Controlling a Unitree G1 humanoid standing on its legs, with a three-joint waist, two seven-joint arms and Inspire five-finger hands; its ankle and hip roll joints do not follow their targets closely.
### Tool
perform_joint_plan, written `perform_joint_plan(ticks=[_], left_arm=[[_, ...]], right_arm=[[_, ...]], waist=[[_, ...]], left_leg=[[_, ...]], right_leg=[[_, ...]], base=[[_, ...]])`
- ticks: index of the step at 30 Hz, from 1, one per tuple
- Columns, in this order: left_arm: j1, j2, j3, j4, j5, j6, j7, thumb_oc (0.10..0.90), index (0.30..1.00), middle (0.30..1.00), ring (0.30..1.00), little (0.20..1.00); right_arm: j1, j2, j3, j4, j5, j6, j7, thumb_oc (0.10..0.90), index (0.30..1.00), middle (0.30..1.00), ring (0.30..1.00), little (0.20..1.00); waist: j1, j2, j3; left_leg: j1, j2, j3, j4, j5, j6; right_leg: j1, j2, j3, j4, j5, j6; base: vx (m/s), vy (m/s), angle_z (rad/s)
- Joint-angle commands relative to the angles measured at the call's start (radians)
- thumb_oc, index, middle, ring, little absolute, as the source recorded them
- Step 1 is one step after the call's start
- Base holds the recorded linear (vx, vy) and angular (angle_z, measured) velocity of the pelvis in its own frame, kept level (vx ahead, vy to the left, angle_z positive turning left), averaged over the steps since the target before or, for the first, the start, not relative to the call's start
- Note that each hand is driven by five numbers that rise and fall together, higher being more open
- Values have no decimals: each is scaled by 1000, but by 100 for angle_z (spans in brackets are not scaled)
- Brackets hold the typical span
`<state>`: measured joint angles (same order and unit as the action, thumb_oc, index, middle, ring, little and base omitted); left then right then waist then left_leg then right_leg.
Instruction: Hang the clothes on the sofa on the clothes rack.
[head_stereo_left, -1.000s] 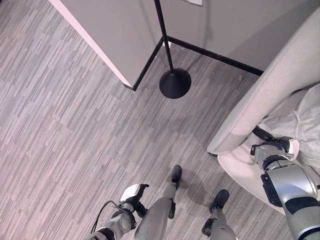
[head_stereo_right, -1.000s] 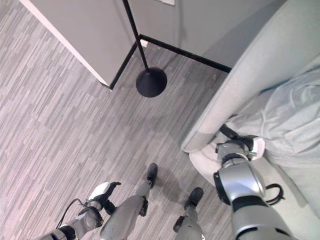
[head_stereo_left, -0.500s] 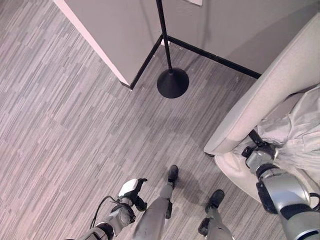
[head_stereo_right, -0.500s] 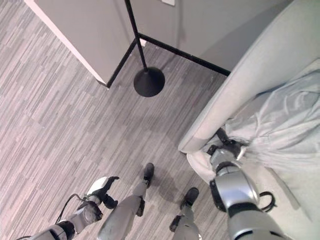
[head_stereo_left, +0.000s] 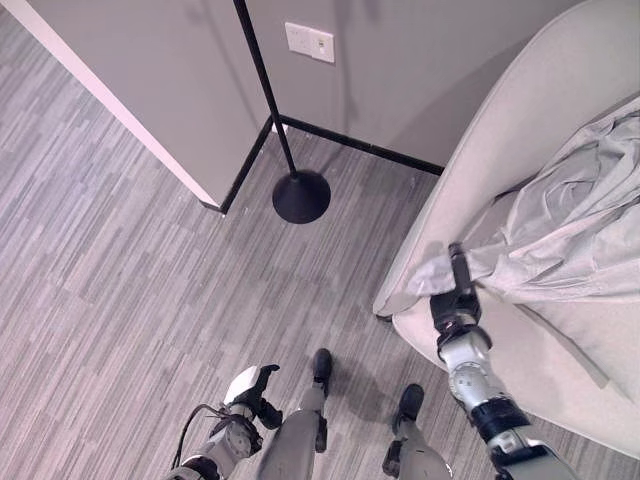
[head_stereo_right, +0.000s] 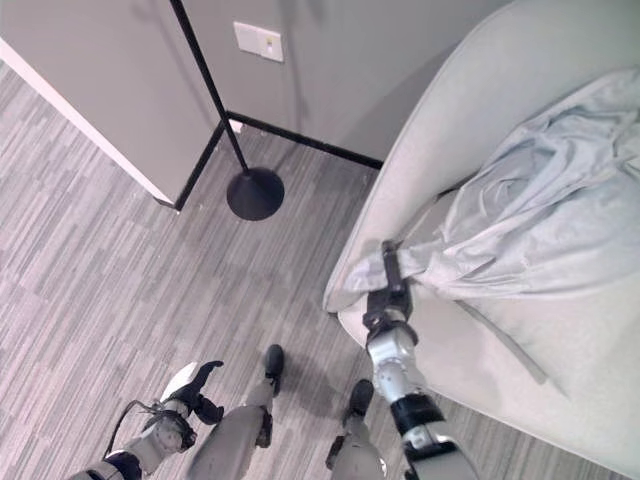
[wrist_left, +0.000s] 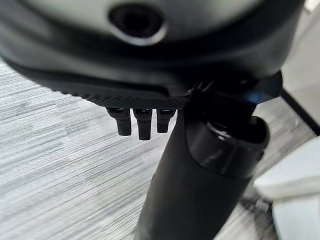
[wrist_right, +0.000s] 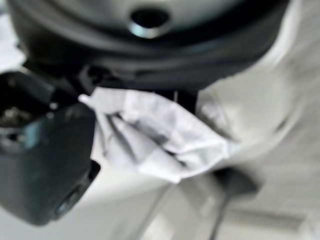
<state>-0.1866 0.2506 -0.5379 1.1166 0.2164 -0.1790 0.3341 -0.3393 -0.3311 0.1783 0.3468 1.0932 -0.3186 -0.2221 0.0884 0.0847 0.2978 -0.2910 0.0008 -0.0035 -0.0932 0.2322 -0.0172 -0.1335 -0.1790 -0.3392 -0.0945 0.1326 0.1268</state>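
One pale grey garment (head_stereo_left: 580, 220), crumpled and creased on the sofa (head_stereo_left: 520, 110); right hand (head_stereo_left: 457, 295) pinches its edge. Left hand (head_stereo_left: 250, 390) open, empty.

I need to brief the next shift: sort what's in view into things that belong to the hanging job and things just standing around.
Job:
- grey garment, bunched on the sofa
- right hand, gripping the garment's edge
- black clothes rack, its base on the floor

Standing around:
- wall outlet
- left hand, beside the robot's leg
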Motion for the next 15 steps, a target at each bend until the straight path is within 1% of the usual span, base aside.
perform_joint_plan(ticks=[1,3,4,5,6,8,9,10,11,12,14,15], left_arm=[[21,17,-55,10,23,-25,-27,800,900,900,900,900],[47,32,-55,-15,46,-28,-44,800,900,900,900,900],[70,45,-58,-39,64,-31,-59,800,900,900,900,900],[70,46,-58,-40,63,-31,-59,800,900,900,900,900],[81,53,-55,-59,64,-33,-67,800,900,900,900,900],[98,69,-38,-106,50,-38,-81,800,900,900,900,900],[106,81,-20,-144,24,-40,-85,800,900,900,900,900],[108,86,-14,-167,12,-40,-87,800,900,900,900,900],[107,87,-14,-169,11,-39,-88,800,900,900,900,900],[104,96,-5,-214,-8,-44,-85,800,900,900,900,900],[100,98,-4,-235,-13,-43,-84,800,900,900,900,900],[97,102,2,-258,-25,-46,-83,800,900,900,900,900]], right_arm=[[-149,-5,-69,-109,-99,-156,71,400,300,300,300,300],[-149,-20,-95,-158,-116,-165,59,400,300,300,300,300],[-160,-35,-109,-217,-127,-174,49,400,300,300,300,300],[-159,-34,-109,-218,-128,-173,48,400,300,300,300,300],[-162,-43,-121,-244,-132,-180,46,400,300,300,300,300],[-185,-58,-141,-269,-145,-191,31,400,300,300,300,300],[-222,-76,-146,-288,-170,-196,7,400,300,300,300,300],[-246,-91,-145,-291,-188,-195,-11,400,300,300,300,300],[-248,-91,-144,-292,-189,-195,-12,400,300,300,300,300],[-306,-122,-142,-297,-229,-190,-47,400,300,300,300,300],[-335,-133,-141,-298,-245,-189,-63,400,300,300,300,300],[-365,-151,-139,-301,-260,-188,-78,400,300,300,300,300]], waist=[[29,-55,-108],[23,-63,-145],[22,-72,-176],[21,-72,-177],[21,-77,-192],[23,-87,-223],[22,-97,-249],[23,-102,-260],[21,-102,-260],[21,-113,-279],[19,-117,-288],[17,-123,-297]], left_leg=[[69,-25,29,6,-197,-18],[95,-20,35,6,-201,-15],[129,-14,44,6,-212,-16],[127,-14,43,6,-209,-15],[144,-10,47,6,-216,-16],[172,-3,57,6,-222,-18],[194,6,61,6,-226,-19],[206,10,66,6,-228,-21],[203,10,65,6,-225,-20],[225,18,73,6,-230,-24],[233,22,75,6,-228,-23],[242,27,80,6,-230,-26]], right_leg=[[103,-105,-24,7,-67,68],[125,-102,-25,7,-72,68],[149,-96,-18,7,-81,67],[148,-96,-18,7,-79,67],[160,-93,-15,7,-86,67],[181,-85,-13,7,-93,65],[195,-77,-5,7,-99,60],[202,-73,-3,7,-101,58],[200,-73,-4,7,-98,57],[213,-65,6,7,-104,54],[217,-62,10,7,-102,51],[223,-58,14,7,-105,49]], base=[[54,-54,-3],[25,-59,5],[-4,-46,-1],[18,-54,-2],[-5,-40,-7],[-8,-65,-14],[-20,-65,-12],[-29,-45,-13],[-40,-50,-15],[-30,-49,-18],[-30,-40,-12],[-50,-42,-10]])
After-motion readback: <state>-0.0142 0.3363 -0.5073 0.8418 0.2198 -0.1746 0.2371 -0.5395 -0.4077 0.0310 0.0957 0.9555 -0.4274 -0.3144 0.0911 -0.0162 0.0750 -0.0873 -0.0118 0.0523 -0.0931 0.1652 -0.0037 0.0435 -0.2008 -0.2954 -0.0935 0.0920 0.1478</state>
